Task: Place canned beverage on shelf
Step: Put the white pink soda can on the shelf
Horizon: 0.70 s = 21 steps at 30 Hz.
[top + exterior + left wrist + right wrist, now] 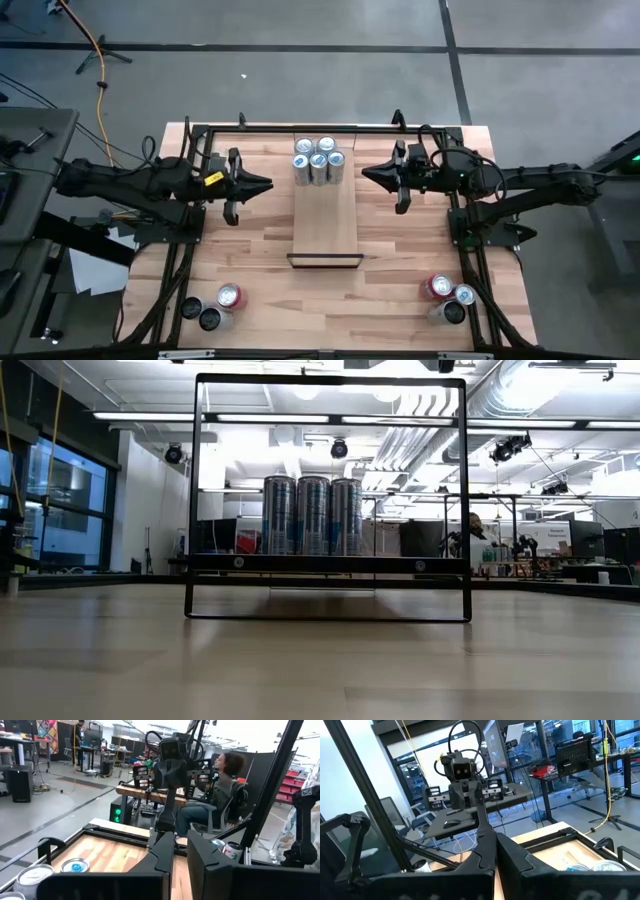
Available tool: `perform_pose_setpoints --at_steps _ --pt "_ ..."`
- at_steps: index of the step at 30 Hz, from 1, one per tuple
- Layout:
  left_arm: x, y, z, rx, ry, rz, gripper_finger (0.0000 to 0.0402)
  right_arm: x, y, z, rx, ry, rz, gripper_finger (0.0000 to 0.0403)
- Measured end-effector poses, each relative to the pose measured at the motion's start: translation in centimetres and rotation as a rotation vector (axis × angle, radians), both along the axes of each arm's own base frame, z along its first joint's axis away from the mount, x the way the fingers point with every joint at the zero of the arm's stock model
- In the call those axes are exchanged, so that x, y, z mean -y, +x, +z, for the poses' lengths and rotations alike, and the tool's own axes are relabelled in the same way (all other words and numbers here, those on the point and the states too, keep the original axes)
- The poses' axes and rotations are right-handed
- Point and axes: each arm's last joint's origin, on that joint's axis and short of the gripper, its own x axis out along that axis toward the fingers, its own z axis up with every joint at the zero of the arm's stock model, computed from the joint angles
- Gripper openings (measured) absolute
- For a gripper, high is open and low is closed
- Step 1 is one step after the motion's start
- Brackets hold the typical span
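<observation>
Both claws are closed and empty: left gripper (266, 185), right gripper (368, 175), flanking the shelf (326, 225). You should grasp a can (229, 296) near the table's (330, 290) front-left corner at mid-body; it looks rigid but smooth and slippery.

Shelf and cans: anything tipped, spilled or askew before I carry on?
Nothing stands out. Five cans stand upright in a tight cluster at the shelf's far end. The spare cans at the table's near-left and near-right corners are upright too. No spills.
</observation>
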Motion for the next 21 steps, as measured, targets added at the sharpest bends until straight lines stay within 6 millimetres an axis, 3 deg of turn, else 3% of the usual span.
perform_pose_setpoints --at_steps 21 --pt "-0.13 -0.87 0.67 0.044 0.047 0.006 0.0 0.02 0.01 -0.07 -0.007 -0.001 0.002 0.0"
